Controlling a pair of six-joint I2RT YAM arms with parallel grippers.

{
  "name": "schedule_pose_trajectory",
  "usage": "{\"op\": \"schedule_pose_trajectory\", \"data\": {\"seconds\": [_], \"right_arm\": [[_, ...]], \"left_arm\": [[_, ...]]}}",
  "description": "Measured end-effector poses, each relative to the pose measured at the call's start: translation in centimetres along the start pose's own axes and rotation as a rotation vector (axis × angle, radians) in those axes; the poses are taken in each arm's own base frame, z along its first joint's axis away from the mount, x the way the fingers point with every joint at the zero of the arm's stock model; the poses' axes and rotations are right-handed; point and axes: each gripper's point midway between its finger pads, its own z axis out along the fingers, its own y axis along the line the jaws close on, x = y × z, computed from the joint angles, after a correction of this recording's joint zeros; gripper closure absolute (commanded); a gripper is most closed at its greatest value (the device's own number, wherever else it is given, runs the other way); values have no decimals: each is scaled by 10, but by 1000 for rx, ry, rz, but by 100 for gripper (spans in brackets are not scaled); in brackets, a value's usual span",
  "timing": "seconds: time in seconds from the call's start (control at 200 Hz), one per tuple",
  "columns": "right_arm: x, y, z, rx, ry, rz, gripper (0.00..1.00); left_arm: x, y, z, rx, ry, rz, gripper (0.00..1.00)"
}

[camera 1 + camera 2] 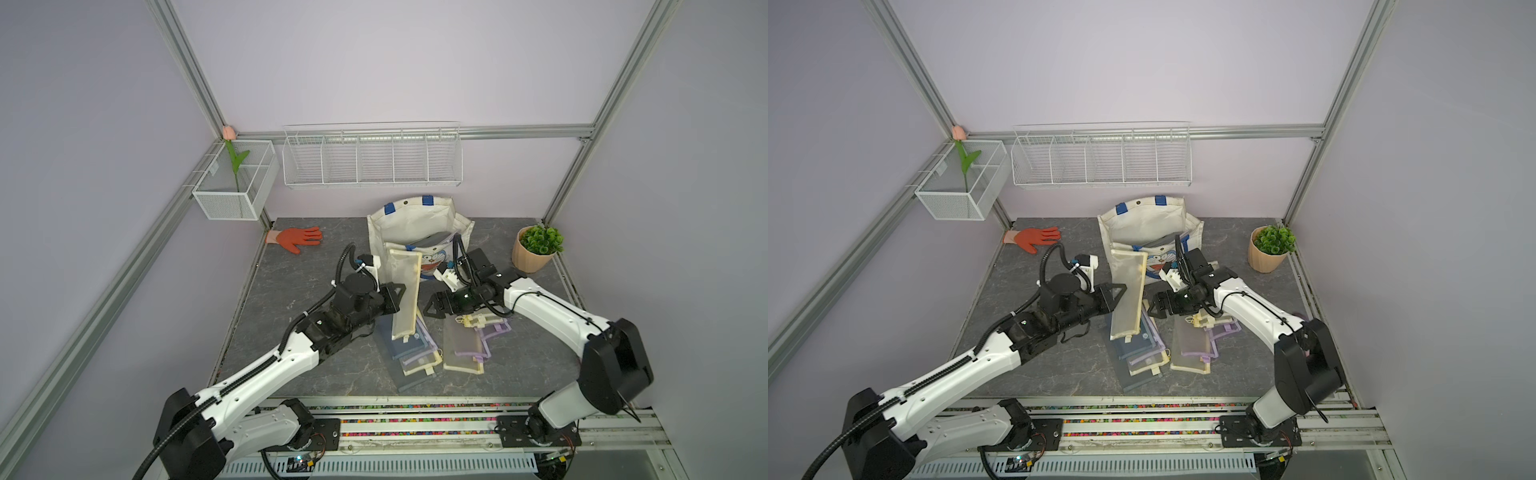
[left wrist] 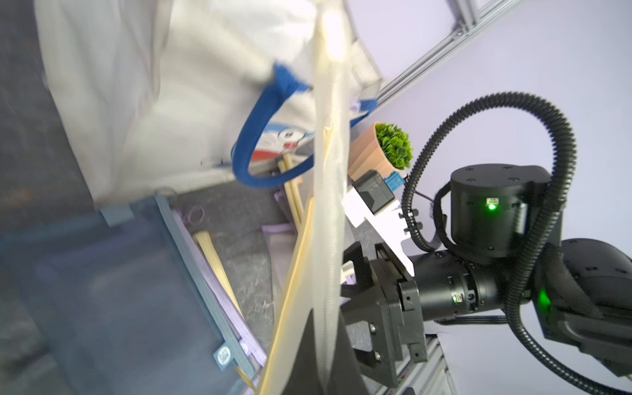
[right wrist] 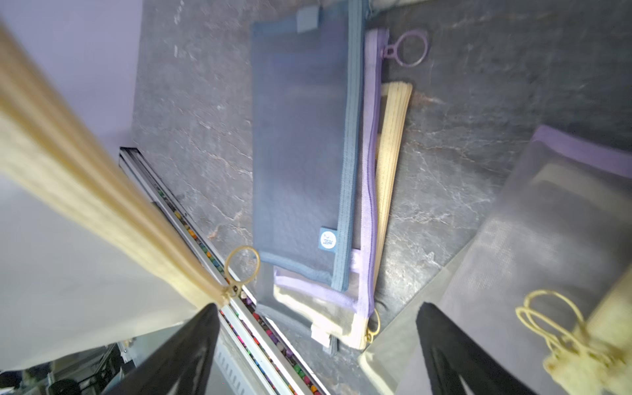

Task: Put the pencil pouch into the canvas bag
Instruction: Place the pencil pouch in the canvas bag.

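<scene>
A cream mesh pencil pouch is held up on edge in front of the canvas bag, a white tote with blue handles and a cartoon cat face that stands open at the back of the table. My left gripper is shut on the pouch's left edge, with the mesh pinched between its dark fingers. Just right of the pouch, my right gripper is open and holds nothing. The pouch's zipper edge passes beside one of its fingers.
Several more mesh pouches lie in two piles on the table under the grippers. A potted plant stands at the back right, an orange glove at the back left. Wire baskets hang on the wall.
</scene>
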Motion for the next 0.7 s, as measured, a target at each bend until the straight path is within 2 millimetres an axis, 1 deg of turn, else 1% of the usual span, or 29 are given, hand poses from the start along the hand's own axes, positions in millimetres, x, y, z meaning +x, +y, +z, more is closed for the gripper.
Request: {"op": "schedule_pose_trajectory", "data": {"seconds": [0.065, 0.12, 0.17, 0.27, 0.365, 0.405, 0.465, 0.535, 0.6, 0.7], "right_arm": [[-5, 10, -18, 3, -39, -21, 0], [-7, 15, -30, 7, -62, -31, 2], [-8, 18, -39, 12, -75, -35, 4], [-7, 17, -51, 30, -95, -29, 6], [-7, 11, -59, 44, -106, -7, 7], [-7, 9, -62, 47, -109, 3, 7], [-7, 5, -64, 51, -116, 17, 7], [-6, 2, -67, 56, -121, 28, 7], [-5, 1, -69, 58, -123, 35, 7], [-4, 1, -73, 61, -131, 38, 7]], "left_arm": [[-19, -15, -11, -7, -17, 92, 100], [-33, -26, -16, -17, -21, 171, 100], [-49, -37, -20, -27, -35, 247, 100], [-85, -60, -22, -51, -85, 402, 100], [-125, -80, -15, -81, -144, 547, 100], [-143, -87, -9, -97, -173, 604, 100], [-171, -98, 6, -134, -217, 699, 100], [-194, -103, 29, -185, -248, 803, 100], [-205, -103, 53, -235, -257, 898, 100], [-209, -91, 94, -317, -236, 1028, 100]]}}
